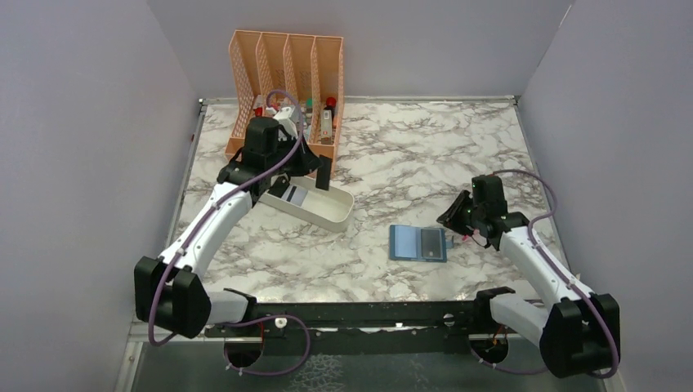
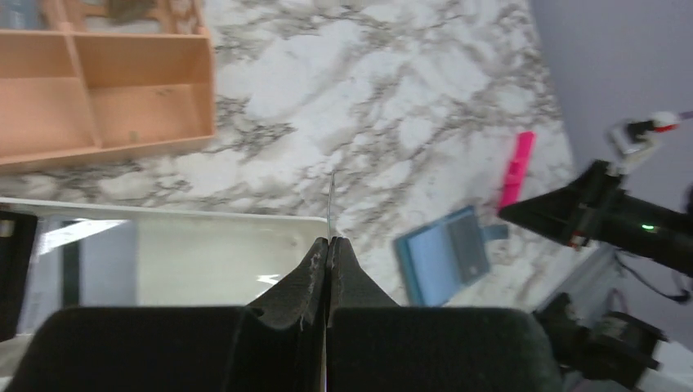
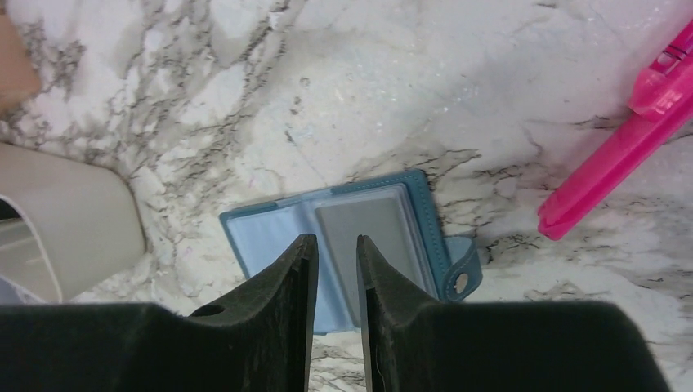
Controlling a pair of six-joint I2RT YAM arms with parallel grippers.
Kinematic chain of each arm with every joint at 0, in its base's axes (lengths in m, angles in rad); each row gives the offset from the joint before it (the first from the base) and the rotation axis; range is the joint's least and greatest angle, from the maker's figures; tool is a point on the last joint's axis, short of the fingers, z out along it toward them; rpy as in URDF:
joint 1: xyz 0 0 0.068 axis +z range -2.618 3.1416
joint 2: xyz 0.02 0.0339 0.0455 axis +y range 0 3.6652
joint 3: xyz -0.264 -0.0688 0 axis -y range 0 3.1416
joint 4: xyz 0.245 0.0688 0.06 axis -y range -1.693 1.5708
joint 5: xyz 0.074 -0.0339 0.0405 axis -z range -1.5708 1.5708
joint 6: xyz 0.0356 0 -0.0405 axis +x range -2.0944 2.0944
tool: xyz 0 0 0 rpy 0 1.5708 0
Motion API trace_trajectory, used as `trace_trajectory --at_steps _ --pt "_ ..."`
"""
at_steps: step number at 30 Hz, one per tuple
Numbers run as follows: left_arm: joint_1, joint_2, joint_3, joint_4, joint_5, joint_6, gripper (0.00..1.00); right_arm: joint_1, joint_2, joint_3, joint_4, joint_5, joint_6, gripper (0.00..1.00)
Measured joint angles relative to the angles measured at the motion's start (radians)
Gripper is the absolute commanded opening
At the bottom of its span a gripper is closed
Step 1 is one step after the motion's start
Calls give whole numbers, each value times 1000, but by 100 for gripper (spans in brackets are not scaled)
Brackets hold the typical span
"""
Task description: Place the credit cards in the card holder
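The teal card holder (image 1: 418, 242) lies open on the marble, light blue inside, with a grey card (image 3: 364, 233) in its right half. It also shows in the right wrist view (image 3: 270, 237) and the left wrist view (image 2: 445, 253). My left gripper (image 1: 324, 173) hangs above the right end of the white tray (image 1: 327, 214). It is shut (image 2: 328, 241) on a thin credit card seen edge-on (image 2: 331, 204). Another card (image 1: 294, 194) lies in the tray. My right gripper (image 1: 452, 219) hovers just over the holder's right edge, its jaws (image 3: 333, 241) a little apart and empty.
The peach mesh organizer (image 1: 286, 73) with small bottles stands at the back left, behind the tray. A pink plastic tool (image 3: 621, 147) lies on the marble right of the holder. Grey walls close in the table on three sides.
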Motion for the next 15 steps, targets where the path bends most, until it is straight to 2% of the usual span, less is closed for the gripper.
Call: trace_trajectory --at_steps 5,11,15 --pt "-2 -77 -153 227 159 -248 1 0 82 -5 -35 64 18 29" --pt "-2 -49 -282 501 320 -584 0 0 112 -11 -69 86 43 28" --pt "-10 -47 -346 608 373 -757 0 0 112 -29 -72 75 52 27"
